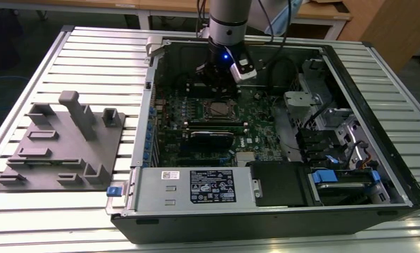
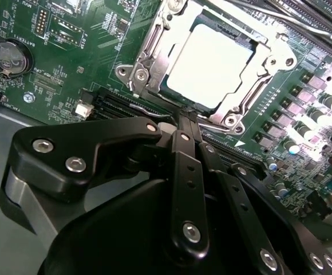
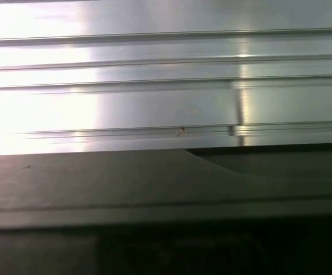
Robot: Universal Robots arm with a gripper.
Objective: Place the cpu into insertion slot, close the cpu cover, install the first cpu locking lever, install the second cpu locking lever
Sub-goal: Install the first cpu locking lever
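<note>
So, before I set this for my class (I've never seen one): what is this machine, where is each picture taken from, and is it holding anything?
It is one robot arm reaching down into an open computer case on a slatted metal table. The exterior view looks on from off the arm; on the exterior view's left sits a grey fixture tray. Both wrist views ride on the arm. The second wrist view shows the gripper, fingers together, apparently holding nothing, beside the cpu, which sits framed by the cpu cover. The first wrist view shows ribbed metal slats and a dark edge.
</note>
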